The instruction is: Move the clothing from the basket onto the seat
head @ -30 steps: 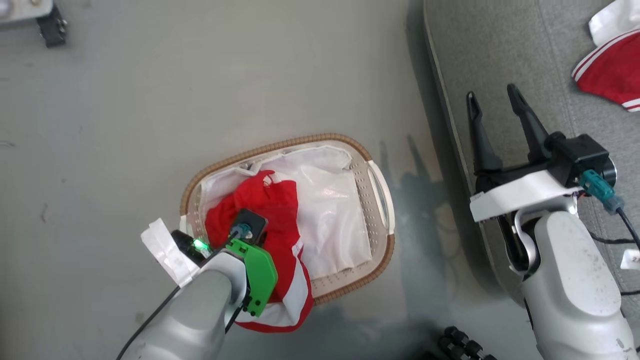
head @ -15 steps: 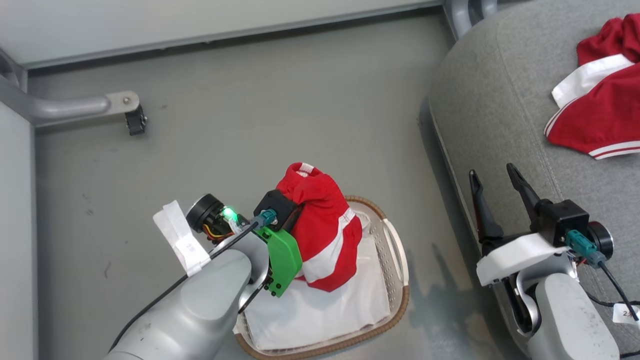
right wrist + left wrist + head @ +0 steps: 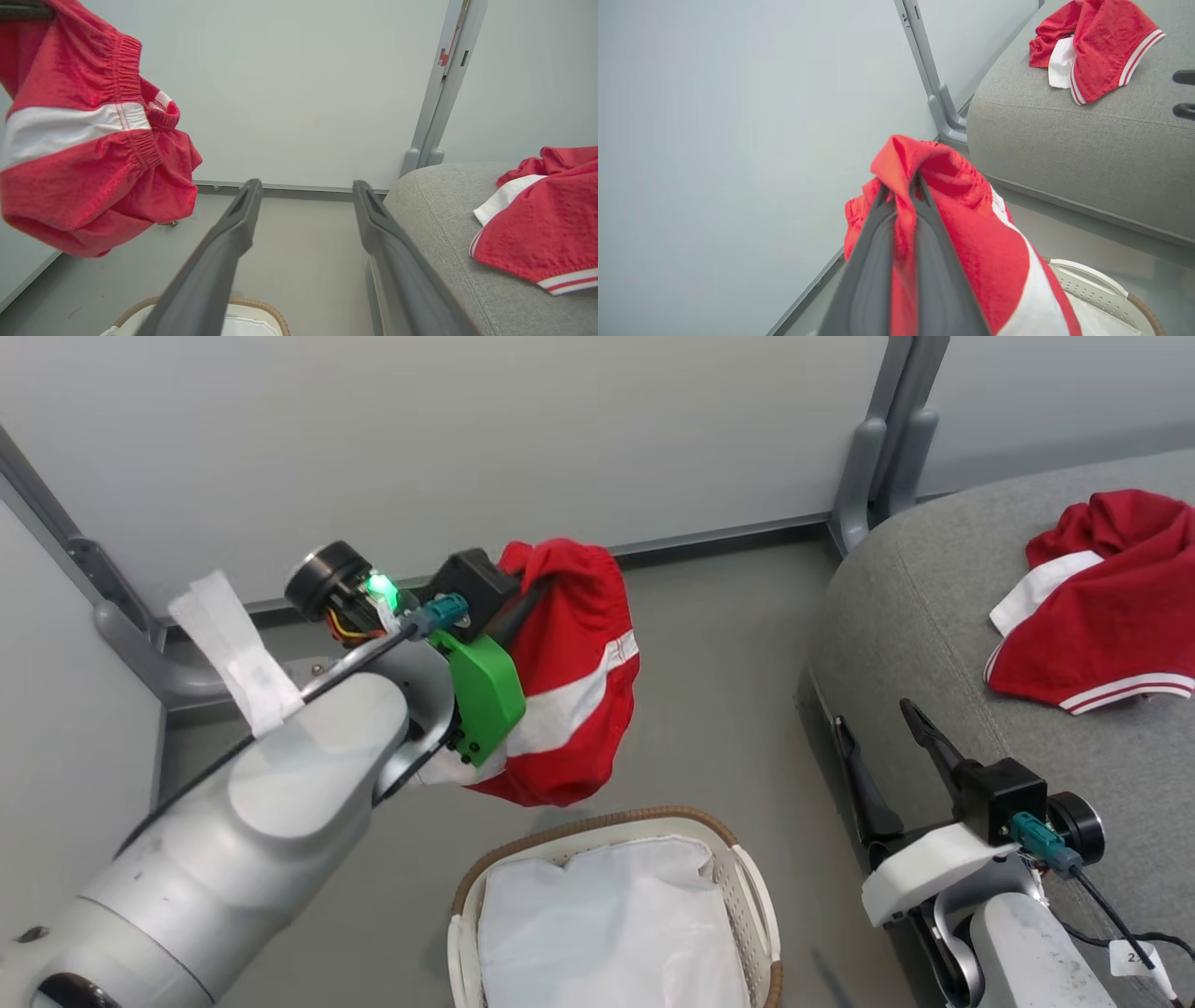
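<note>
Two red pieces of clothing are in sight, and one has changed place. A second ago the red garment (image 3: 579,681) with the white band lay crumpled in the basket (image 3: 597,821) under my left gripper (image 3: 900,186). Half a second ago it hung just over the basket's liner (image 3: 607,924). Now it dangles well above the basket, clear of the brown rim. My head has tipped up meanwhile, so the basket's lower place in the head view is the camera's doing. My right gripper (image 3: 876,719) looks the same as before, its jaws wide apart and holding nothing.

Counted: two garments, one basket, one white liner, one grey seat (image 3: 934,616) and two grippers of mine. No clothing shows in the basket, and the liner lies bare in it.

My left jaws are pressed together on a fold at the top of the red garment. A ridge of cloth stands up between the two fingers and the rest hangs below them, above the basket's far end. The other garment (image 3: 1102,607), red with a white panel and striped trim, lies on the seat, well to the right of the basket. My right gripper hovers to the basket's right, at the seat's near edge, fingers pointing toward the wall (image 3: 560,429).
</note>
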You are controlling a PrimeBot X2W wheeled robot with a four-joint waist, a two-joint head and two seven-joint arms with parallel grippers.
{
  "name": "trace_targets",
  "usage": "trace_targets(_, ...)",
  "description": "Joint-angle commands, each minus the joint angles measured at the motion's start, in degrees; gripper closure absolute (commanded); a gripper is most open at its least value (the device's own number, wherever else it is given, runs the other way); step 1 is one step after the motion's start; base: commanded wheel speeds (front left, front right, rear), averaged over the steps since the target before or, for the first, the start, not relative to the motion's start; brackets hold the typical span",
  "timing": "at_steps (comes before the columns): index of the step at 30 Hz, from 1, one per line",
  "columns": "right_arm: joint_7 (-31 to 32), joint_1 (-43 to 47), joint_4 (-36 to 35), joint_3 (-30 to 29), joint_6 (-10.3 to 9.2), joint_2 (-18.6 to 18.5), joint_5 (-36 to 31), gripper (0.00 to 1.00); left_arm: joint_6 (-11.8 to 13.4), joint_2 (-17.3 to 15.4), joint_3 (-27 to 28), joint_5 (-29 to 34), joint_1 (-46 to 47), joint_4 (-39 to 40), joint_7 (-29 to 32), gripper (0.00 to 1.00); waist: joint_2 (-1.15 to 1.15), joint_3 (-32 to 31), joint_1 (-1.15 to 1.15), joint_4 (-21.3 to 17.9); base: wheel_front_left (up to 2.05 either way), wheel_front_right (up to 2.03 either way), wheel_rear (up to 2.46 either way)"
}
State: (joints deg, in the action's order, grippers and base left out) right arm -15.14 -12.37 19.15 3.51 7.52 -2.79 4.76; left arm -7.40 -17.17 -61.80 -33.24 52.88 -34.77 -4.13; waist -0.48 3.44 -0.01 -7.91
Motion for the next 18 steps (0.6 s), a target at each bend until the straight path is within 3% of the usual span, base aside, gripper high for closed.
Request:
trace_targets(1,-0.02,0.60,-0.07,0.48,-0.06,-0.20,-0.02,0.00,0.29,-0.94,0.59,-0.40,1.61,1.44,0.39,1.00,0.48,-2.77,0.01,0.05,0.00,0.00,0.00)
trace_targets(11,-0.02,-0.67,0.22,3.59,-0.06,-0.19,-0.87,0.00,3.14,-4.55,3.79,-0.34,7.09,12.39,2.81,1.00,0.48,-3.78,0.01,0.21,0.00,0.00,0.00)
trace_targets(18,-0.02,-3.91,1.04,8.64,-0.06,-0.17,-2.86,0.00,3.84,-4.21,4.41,-1.22,8.92,17.97,4.75,1.00,0.48,-3.74,0.01,0.57,0.00,0.00,0.00)
